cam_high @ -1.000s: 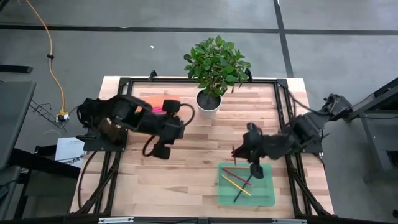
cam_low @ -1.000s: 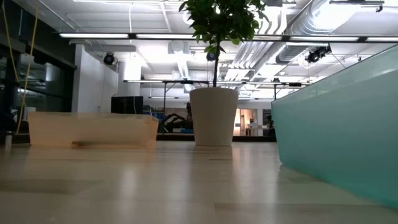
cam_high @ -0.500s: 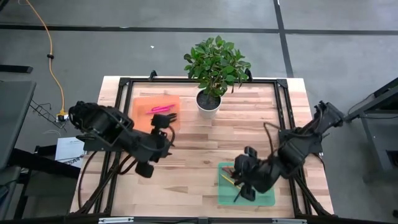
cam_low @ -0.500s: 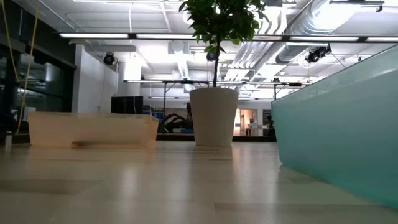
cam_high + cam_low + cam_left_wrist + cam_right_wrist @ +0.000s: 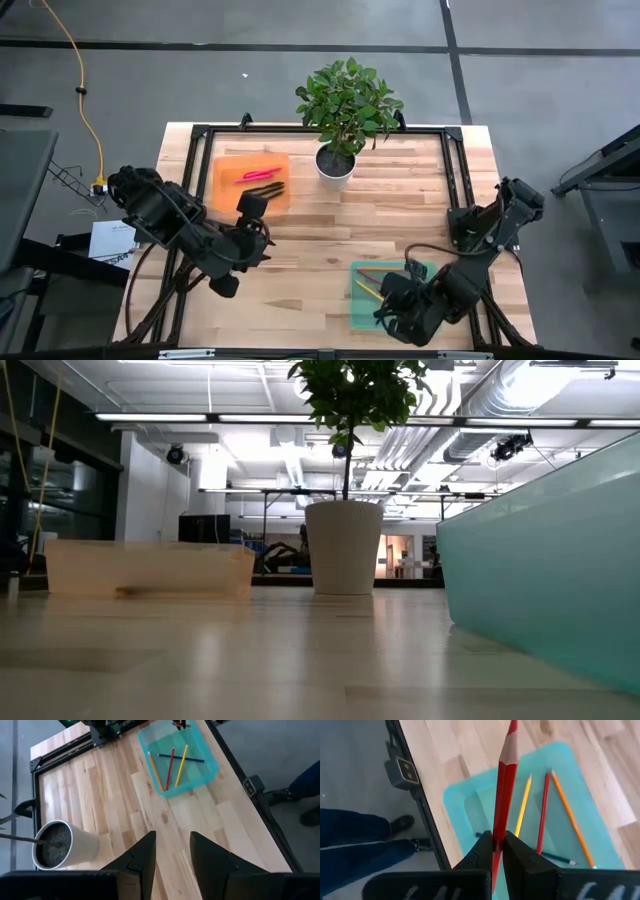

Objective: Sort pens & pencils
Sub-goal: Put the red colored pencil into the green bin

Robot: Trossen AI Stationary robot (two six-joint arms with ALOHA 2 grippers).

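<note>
**Operator:** Clamped tight, the right gripper has a red pencil pinched between its fingers, the sharpened tip sticking out past them. I have that arm over the near-right part of the table, at about five o'clock from the table's middle, right above the teal tray.

**Observer:** And your left one?

**Operator:** My left gripper has its fingers apart with nothing between them. It hangs over bare wood at roughly eight o'clock from the table's middle, near the orange tray.

**Observer:** What is in the teal tray?

**Operator:** From the left wrist view I count four pencils lying in it: an orange-tan one, a red one, a yellow one, and a long dark one laid across the others. The right wrist view shows the same four beneath the pencil I am holding.

**Observer:** The pens?

**Operator:** The pens are in the orange tray, at about eleven o'clock. I see bright pink ones, and dark ones just beside them.

**Observer:** Anything else on the table?

**Operator:** A potted plant in a white pot stands at twelve o'clock, near the far edge. Past the table's edge, in the right wrist view, a person's dark trouser leg and shoe show on the floor.
</note>
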